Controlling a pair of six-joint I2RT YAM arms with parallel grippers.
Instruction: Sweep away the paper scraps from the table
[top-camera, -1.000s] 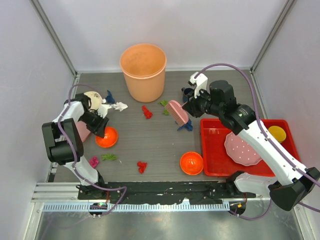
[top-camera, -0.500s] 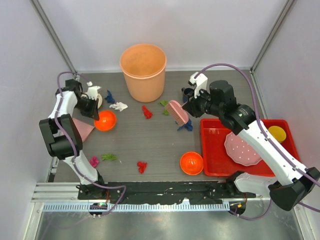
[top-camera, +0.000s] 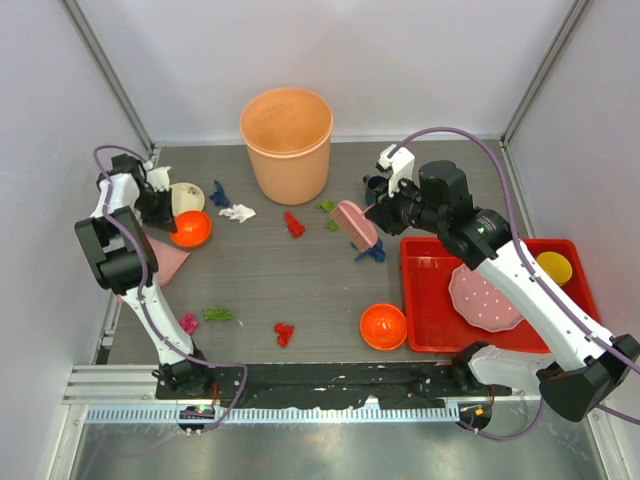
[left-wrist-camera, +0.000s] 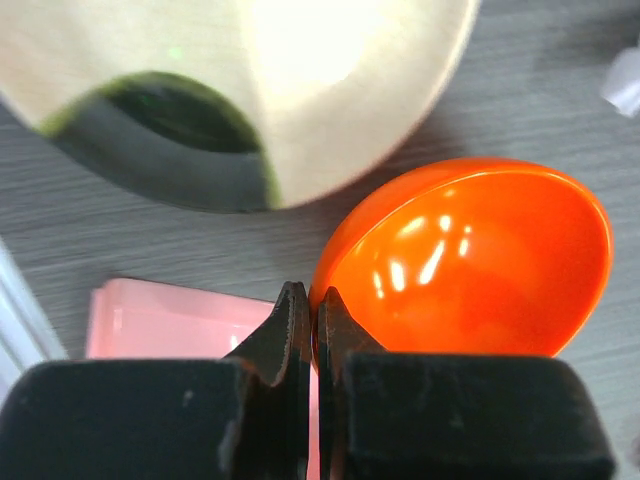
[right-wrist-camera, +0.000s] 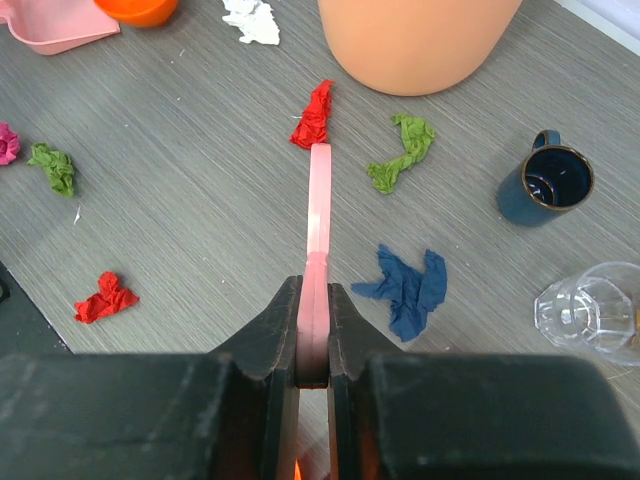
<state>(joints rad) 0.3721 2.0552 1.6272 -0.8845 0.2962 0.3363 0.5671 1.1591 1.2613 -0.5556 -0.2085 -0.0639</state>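
Several paper scraps lie on the dark table (top-camera: 280, 285): blue (top-camera: 219, 193), white (top-camera: 238, 212), red (top-camera: 293, 224), green (top-camera: 327, 206), blue (top-camera: 372, 253), green (top-camera: 218, 314), magenta (top-camera: 188, 322) and red (top-camera: 284, 333). The right wrist view shows a red scrap (right-wrist-camera: 315, 115), a green one (right-wrist-camera: 403, 150) and a blue one (right-wrist-camera: 408, 288). My right gripper (right-wrist-camera: 314, 300) is shut on a pink brush (top-camera: 352, 225), held over the table. My left gripper (left-wrist-camera: 315, 300) is shut on the rim of an orange bowl (top-camera: 190, 228) at the far left.
A pink dustpan (top-camera: 165, 258) lies by the left edge, next to a cream bowl (top-camera: 185, 195). At the back stands an orange bin (top-camera: 286, 140). A red tray (top-camera: 430, 300) on the right holds a pink plate and a yellow bowl. Another orange bowl (top-camera: 383, 326), a dark mug (top-camera: 375, 185) and a clear glass (right-wrist-camera: 590, 310) are nearby.
My left gripper closed on the orange bowl's rim and carried it back and to the left, beside the cream bowl. The right arm and brush have not moved.
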